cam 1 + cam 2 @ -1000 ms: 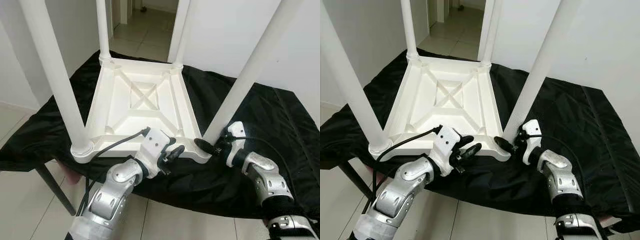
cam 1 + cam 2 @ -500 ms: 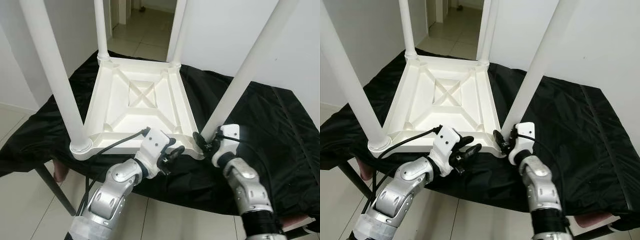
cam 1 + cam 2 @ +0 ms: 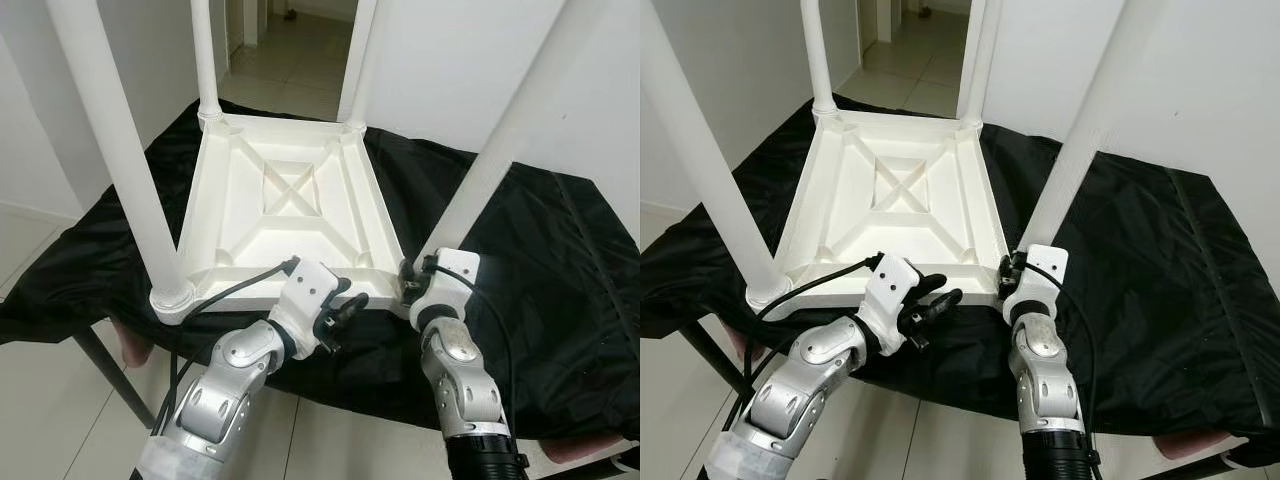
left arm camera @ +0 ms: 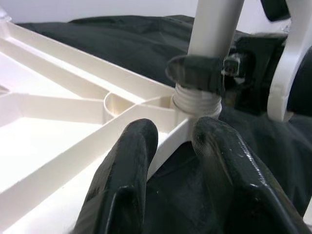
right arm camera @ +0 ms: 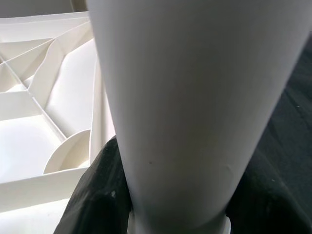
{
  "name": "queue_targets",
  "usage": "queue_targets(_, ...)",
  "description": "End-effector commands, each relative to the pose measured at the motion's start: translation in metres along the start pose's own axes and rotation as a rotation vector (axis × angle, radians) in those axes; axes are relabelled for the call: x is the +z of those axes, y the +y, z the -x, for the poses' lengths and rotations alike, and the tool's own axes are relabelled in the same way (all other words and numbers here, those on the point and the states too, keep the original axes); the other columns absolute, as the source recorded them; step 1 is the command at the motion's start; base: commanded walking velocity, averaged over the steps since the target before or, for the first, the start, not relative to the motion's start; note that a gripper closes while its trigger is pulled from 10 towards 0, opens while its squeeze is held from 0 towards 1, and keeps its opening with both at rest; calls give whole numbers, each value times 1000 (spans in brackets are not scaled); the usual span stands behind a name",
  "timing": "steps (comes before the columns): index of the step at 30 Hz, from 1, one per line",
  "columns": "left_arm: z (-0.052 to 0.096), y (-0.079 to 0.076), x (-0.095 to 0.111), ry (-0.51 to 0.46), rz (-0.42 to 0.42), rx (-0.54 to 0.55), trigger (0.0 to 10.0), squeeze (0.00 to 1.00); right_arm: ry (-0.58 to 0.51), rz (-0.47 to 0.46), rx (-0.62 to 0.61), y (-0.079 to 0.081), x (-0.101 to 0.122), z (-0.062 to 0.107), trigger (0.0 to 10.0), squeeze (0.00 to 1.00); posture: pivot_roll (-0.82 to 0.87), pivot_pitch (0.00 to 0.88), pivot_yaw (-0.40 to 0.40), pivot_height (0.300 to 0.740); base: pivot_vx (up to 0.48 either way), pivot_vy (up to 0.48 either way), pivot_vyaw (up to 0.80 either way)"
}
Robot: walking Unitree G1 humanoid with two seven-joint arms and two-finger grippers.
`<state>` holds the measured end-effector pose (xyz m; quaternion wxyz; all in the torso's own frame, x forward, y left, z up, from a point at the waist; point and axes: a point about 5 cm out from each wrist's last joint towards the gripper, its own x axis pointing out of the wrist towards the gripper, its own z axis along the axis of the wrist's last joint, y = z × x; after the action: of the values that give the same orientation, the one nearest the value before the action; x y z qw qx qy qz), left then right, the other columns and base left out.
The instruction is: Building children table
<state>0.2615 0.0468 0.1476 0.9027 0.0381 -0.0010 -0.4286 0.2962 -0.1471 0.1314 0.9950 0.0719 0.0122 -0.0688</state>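
My right gripper [image 5: 170, 214] fingers clasp the table leg [image 3: 1080, 150]; left gripper [image 3: 940, 300] fingers slightly apart at tabletop [image 3: 290, 200] rim.

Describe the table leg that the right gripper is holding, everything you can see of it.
The near-right leg is a smooth, round, white tube that looks like plastic, standing up from the near-right corner of the upturned white tabletop and leaning slightly outward. Its lower end shows screw threads at the corner socket, not fully seated. The right gripper is closed around it just above the threads. The left gripper hangs open by the tabletop's rim near that corner. The tabletop rests on a black cloth.
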Motion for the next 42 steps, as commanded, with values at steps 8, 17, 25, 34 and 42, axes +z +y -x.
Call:
queue_targets(8, -2, 0, 1, 7, -11, 14, 10000, 0, -79, -99, 204, -9, 18, 6, 10000, 1000, 5, 19, -122, 740, 0, 0, 0)
queue_targets(17, -3, -1, 2, 2, -13, 15, 10000, 0, -29, 79, 474, -38, 12, -1, 10000, 0, 10, 2, -124, 740, 0, 0, 0)
queue_targets(25, -3, 1, 3, 0, -19, 18, 10000, 0, 32, 191, 629, -50, 8, -13, 10000, 0, 15, 0, -124, 740, 0, 0, 0)
queue_targets(34, -6, 1, 4, -5, -28, 12, 10000, 0, 83, 301, 762, -47, 8, -36, 3961, 0, 22, 0, -120, 740, 0, 0, 0)
queue_targets(42, -5, 2, 4, -7, -27, 21, 10000, 0, 138, 278, 810, -54, -2, -38, 0, 0, 30, 0, -129, 740, 0, 0, 0)
